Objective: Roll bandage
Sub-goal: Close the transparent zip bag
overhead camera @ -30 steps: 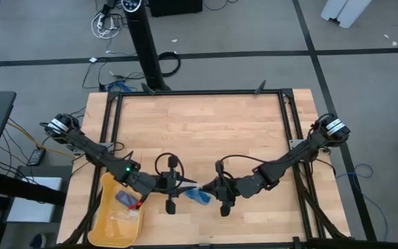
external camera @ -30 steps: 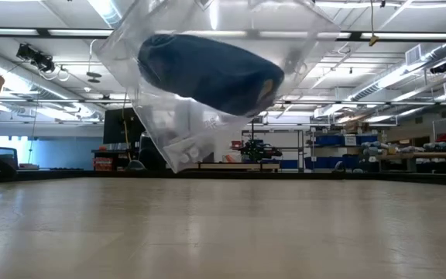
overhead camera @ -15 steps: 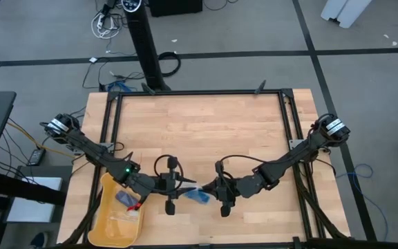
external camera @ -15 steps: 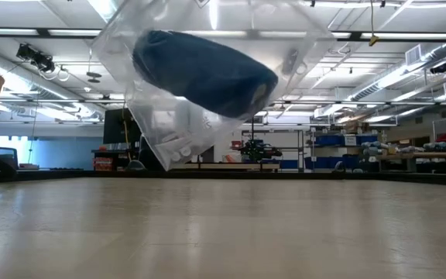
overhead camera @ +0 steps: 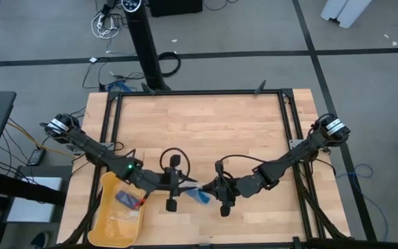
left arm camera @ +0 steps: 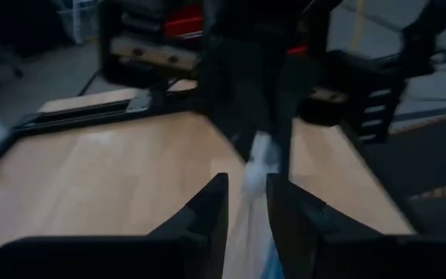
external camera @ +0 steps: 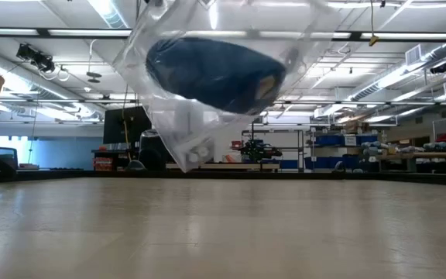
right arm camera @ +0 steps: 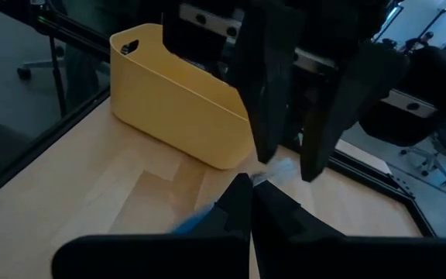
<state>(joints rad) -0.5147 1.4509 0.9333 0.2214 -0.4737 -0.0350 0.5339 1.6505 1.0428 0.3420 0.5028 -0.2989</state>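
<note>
A clear plastic bag hangs above the table near its front edge, with the blue bandage rolled up inside it. In the high view the bag sits between my two grippers. My left gripper comes from the table's left. My right gripper comes from the right. Only the right one is shut on the bag. Their fingertips nearly meet. My left gripper has the bag's clear edge between its two fingers, coming almost level from the table's left. The bag is lifted clear of the table. My right gripper pinches the bag's clear plastic between its shut fingers, coming almost level from the table's right. The bandage lies in the bag beside those fingers. The bag hangs clear of the table.
A yellow bin stands at the table's near left corner, close beside my left arm. It holds a small dark blue packet. A black frame runs around the table top. The far half of the wooden table shows bare.
My left gripper has rolled about its own line and edged a little toward the table's right. The bag has moved a little with it, but in the low view the bandage inside lay slanted and still lies about as slanted. My right gripper has kept still.
</note>
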